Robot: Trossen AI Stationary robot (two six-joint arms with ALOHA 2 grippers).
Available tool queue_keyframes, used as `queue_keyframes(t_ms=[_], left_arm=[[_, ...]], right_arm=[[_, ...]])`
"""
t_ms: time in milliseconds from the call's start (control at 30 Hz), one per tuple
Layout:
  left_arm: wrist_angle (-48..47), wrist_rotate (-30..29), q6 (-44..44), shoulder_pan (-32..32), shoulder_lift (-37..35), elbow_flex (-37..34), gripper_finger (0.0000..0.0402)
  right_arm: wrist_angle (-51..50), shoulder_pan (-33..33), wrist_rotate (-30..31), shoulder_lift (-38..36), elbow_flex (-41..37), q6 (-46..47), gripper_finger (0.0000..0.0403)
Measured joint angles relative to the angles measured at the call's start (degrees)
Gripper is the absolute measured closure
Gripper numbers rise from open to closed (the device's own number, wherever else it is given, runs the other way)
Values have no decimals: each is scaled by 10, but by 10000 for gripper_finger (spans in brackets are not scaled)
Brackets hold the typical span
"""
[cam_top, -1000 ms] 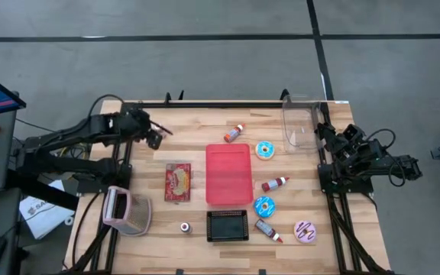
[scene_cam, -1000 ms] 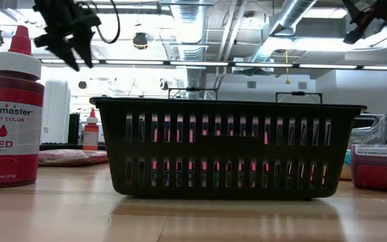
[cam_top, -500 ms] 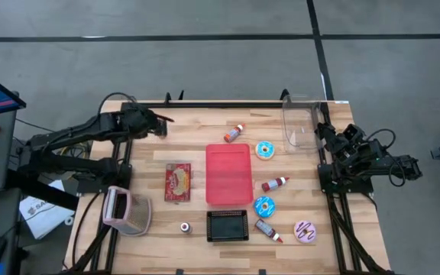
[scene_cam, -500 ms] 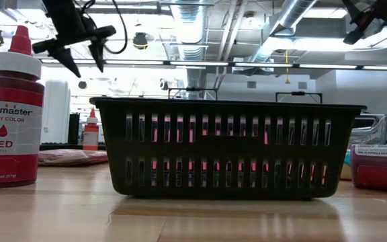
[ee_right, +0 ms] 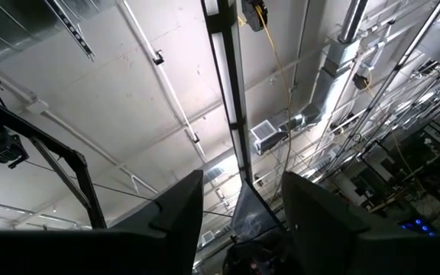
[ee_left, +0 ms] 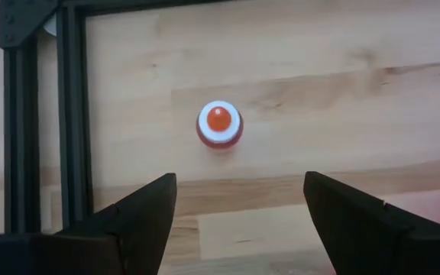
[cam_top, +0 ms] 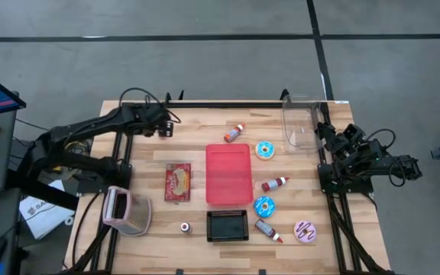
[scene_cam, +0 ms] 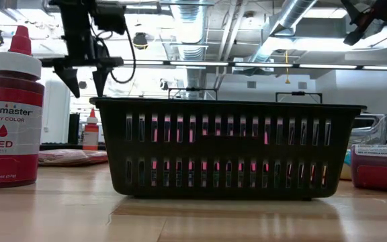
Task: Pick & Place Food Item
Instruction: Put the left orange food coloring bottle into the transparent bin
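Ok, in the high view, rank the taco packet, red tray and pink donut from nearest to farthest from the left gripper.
1. Taco packet, just below the left gripper, left of centre.
2. Red tray, at the table's centre.
3. Pink donut, at the bottom right corner.

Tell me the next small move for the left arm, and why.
Probably lower the left pincer toward the small red bottle. Its fingers are open, and the upright bottle sits nearly centred ahead of the gap, alone on the bare wooden table. The pincer hangs well above the bottle. The right pincer waits parked, pointing at the ceiling.
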Motion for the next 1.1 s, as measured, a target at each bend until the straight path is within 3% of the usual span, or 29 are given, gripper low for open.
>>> queue_keyframes(t_ms=[800, 1100], left_arm=[[59, 2, 40, 75, 103, 0, 116], [59, 36, 43, 98, 122, 0, 124]], right_arm=[[2, 0, -30, 0, 0, 0, 233], [2, 0, -34, 0, 0, 0, 233]])
